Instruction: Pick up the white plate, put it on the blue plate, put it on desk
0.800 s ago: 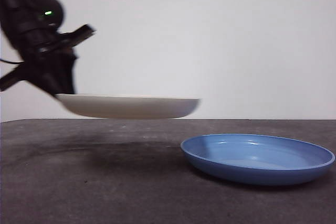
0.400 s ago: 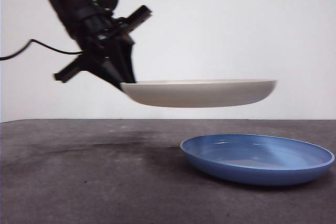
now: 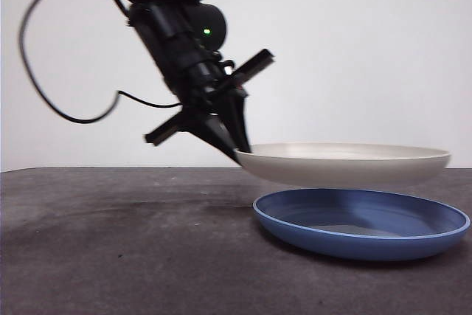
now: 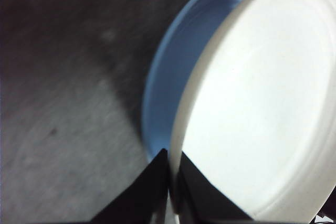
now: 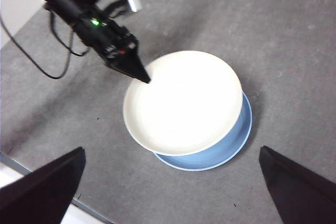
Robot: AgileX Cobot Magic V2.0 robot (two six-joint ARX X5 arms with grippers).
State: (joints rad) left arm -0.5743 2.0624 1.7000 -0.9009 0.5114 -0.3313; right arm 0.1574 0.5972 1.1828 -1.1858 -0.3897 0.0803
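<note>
My left gripper (image 3: 237,154) (image 4: 170,182) (image 5: 145,78) is shut on the rim of the white plate (image 3: 346,163) (image 4: 262,108) (image 5: 181,100). The cream-white plate hangs level just above the blue plate (image 3: 361,223) (image 4: 168,77) (image 5: 231,140), a small gap between them, and covers most of it. The blue plate rests on the desk (image 3: 110,256) (image 5: 294,51) at the right of the front view. High above the plates, my right gripper (image 5: 173,182) stands open with nothing between its jaws.
The left arm and its black cable (image 3: 44,86) reach down from the upper left in the front view. A white wall (image 3: 369,49) stands behind the desk. The desk's near edge (image 5: 31,174) shows in the right wrist view.
My left gripper has carried the white plate to the right and lower, from beside the blue plate to just over it. The blue plate has not moved.
</note>
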